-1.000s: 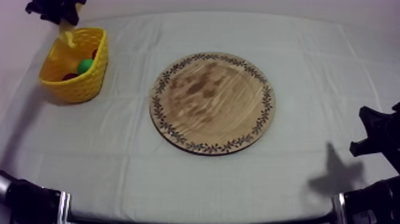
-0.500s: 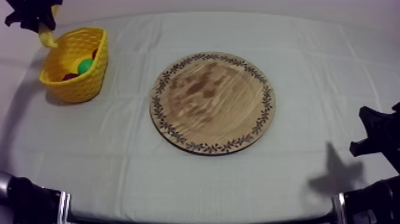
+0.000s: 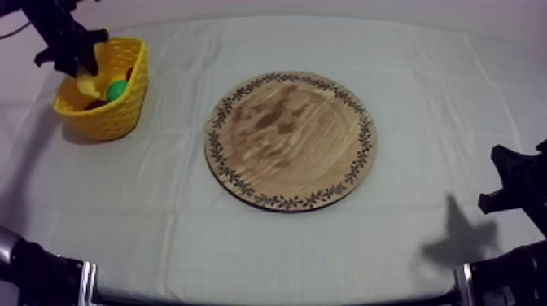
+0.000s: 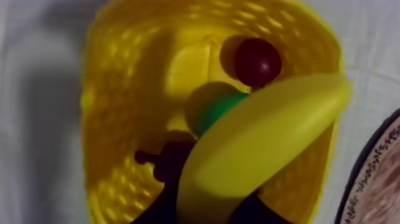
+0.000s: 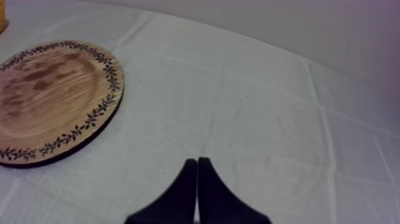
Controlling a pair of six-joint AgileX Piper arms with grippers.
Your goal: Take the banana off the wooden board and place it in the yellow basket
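1. Banana [image 4: 262, 149] hangs over the yellow basket [image 3: 122, 114] at the counter's far left, pinched between the left gripper's [image 3: 75, 59] fingers [image 4: 169, 179].
2. Risk, as I judge it: its tip reaches the basket rim, so letting go here could tip it out.
3. The left wrist view reveals a small red fruit [image 4: 257, 61] and a green fruit [image 4: 217, 107] beneath; the right wrist view shows the right gripper [image 5: 197, 179] with fingers pressed together.

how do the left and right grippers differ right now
The left gripper is shut on the banana; the right gripper is shut on nothing, its fingers together as a narrow wedge. The left gripper hangs over the yellow basket; the right gripper sits above bare cloth beside the wooden board. Both have black fingers.
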